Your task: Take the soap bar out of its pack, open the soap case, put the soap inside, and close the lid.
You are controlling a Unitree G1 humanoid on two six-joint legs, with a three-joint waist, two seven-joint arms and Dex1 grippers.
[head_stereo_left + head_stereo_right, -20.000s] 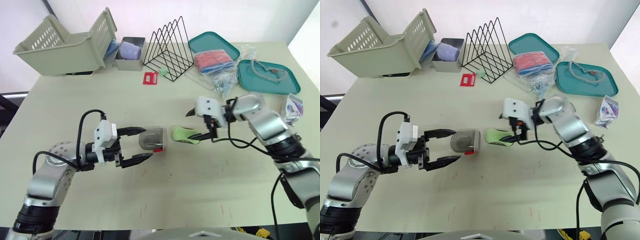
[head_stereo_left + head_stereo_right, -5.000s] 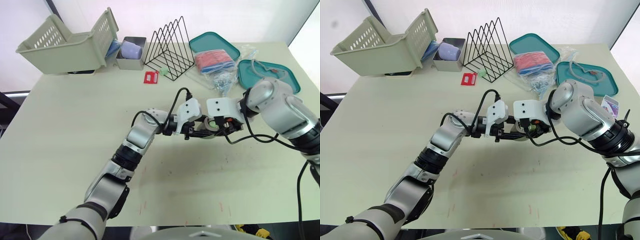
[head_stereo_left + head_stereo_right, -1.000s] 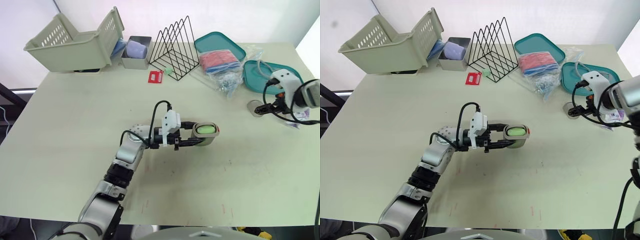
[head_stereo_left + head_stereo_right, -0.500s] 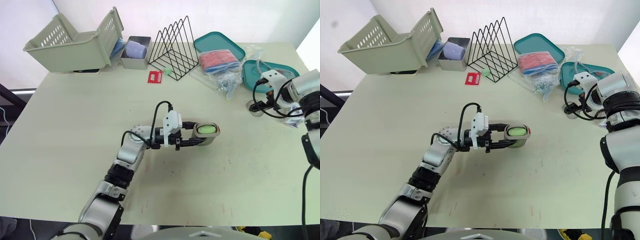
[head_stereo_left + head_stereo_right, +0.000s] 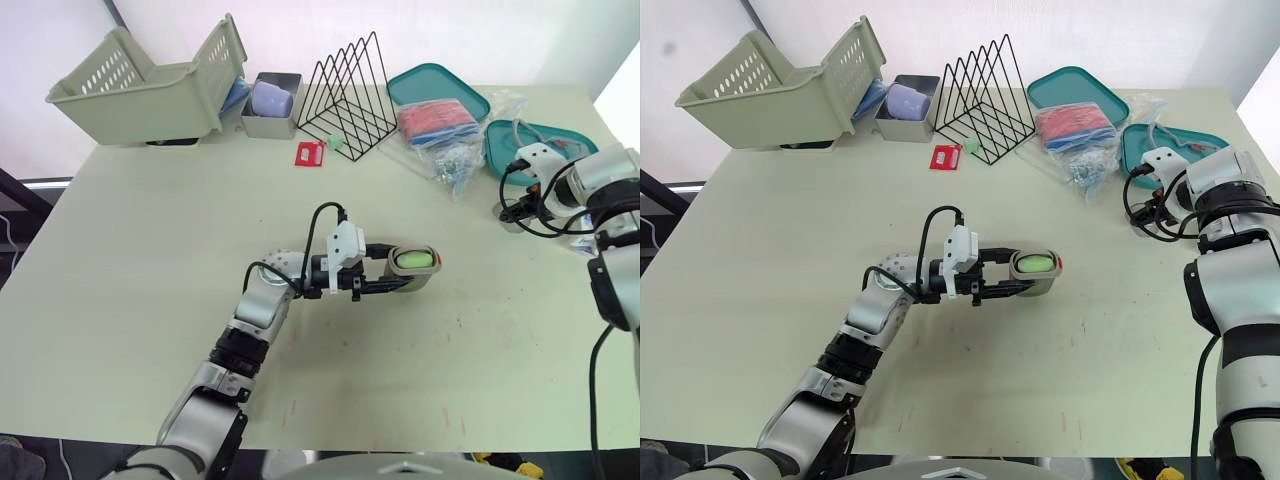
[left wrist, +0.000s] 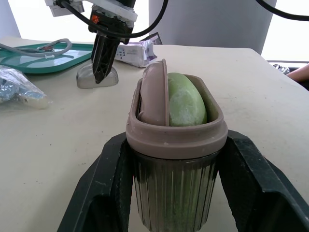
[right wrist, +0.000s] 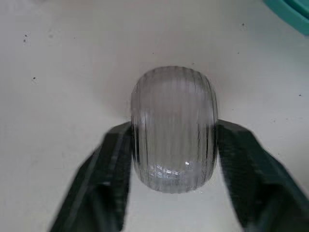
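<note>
The left gripper (image 5: 405,268) clamps the soap case (image 6: 174,183) mid-table (image 5: 150,250), with the green soap bar (image 6: 186,99) inside. The right gripper (image 7: 173,159) pinches the clear ribbed lid (image 7: 174,116), apparently not yet lifted. Carry it level, match the ovals, then press squarely.

Left arm (image 5: 255,320), lower centre of the head views: silver-grey rounded segments with dark bands at the joints. Right arm (image 5: 1230,275), right edge of the frame: same silver-grey finish, with bulkier rounded shells.

Left wrist housing (image 5: 345,243): white and boxy. A thin black cable (image 5: 318,215) arcs out of it and runs back to the arm. Right wrist housing (image 5: 540,157): white, with several black cable loops (image 5: 502,185) hanging beside it.

Left gripper (image 5: 398,267) and right gripper (image 5: 510,210): two black fingers each. In the wrist views the fingers (image 6: 104,193) are matte black, broad and flat-faced with angled edges.
</note>
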